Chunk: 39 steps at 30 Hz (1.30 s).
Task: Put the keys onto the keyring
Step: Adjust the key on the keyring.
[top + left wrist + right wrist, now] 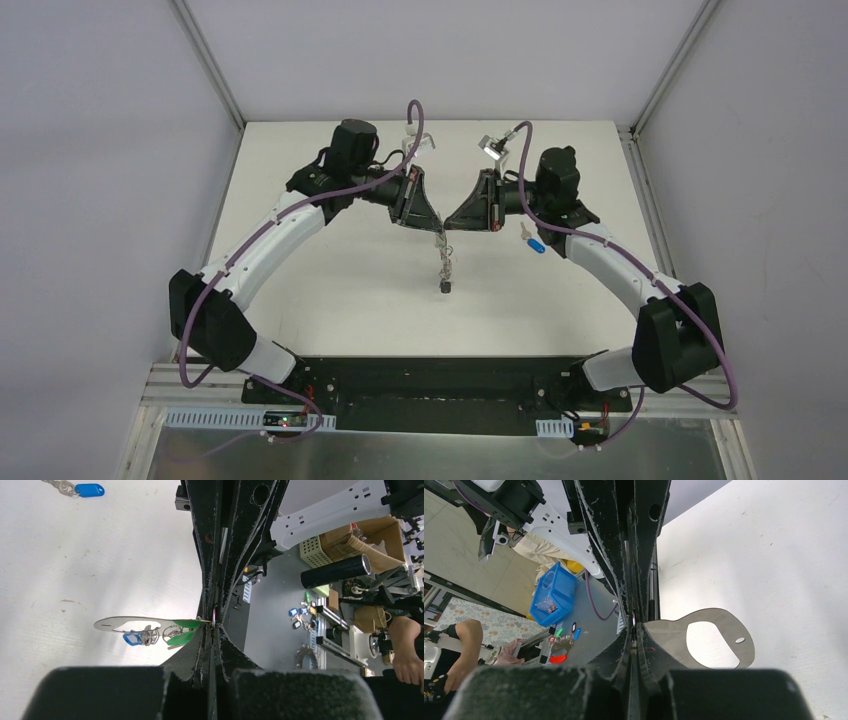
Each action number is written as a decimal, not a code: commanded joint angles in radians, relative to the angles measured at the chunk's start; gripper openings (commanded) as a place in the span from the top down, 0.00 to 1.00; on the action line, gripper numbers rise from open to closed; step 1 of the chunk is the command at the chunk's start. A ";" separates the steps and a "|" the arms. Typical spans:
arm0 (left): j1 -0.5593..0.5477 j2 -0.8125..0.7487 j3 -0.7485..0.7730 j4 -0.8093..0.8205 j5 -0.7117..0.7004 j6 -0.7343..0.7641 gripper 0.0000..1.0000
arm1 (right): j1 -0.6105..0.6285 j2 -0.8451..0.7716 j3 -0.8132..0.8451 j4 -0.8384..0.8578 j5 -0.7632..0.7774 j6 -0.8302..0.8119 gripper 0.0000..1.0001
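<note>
The keyring hangs between both grippers over the table's middle. Its pale grey loop [112, 624] shows edge-on, with linked rings [150, 635], a green key head [184, 625] and a small tag [445, 286] dangling below. My left gripper [214, 626] is shut on the loop's end, where a thin ring sliver shows between the pads. My right gripper [634, 627] meets it tip to tip, shut on the same end of the loop [724, 630]. The blue key [535, 243] lies on the table beside the right arm, and the left wrist view shows that blue key [89, 490] too.
The white table [330, 280] ends at a black base rail [430, 385] near the arm mounts. Grey walls close in the left, right and back sides. Purple cables [415, 115] arch over both wrists.
</note>
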 commanded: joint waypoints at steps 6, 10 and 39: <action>-0.016 0.042 0.232 -0.476 -0.059 0.397 1.00 | -0.022 -0.093 0.108 -0.373 0.000 -0.389 0.59; -0.051 0.113 0.411 -0.757 -0.175 0.598 1.00 | -0.019 -0.117 0.187 -0.619 0.019 -0.606 0.53; -0.144 0.246 0.601 -0.785 -0.138 0.472 1.00 | 0.022 -0.117 0.021 -0.131 -0.020 -0.210 0.64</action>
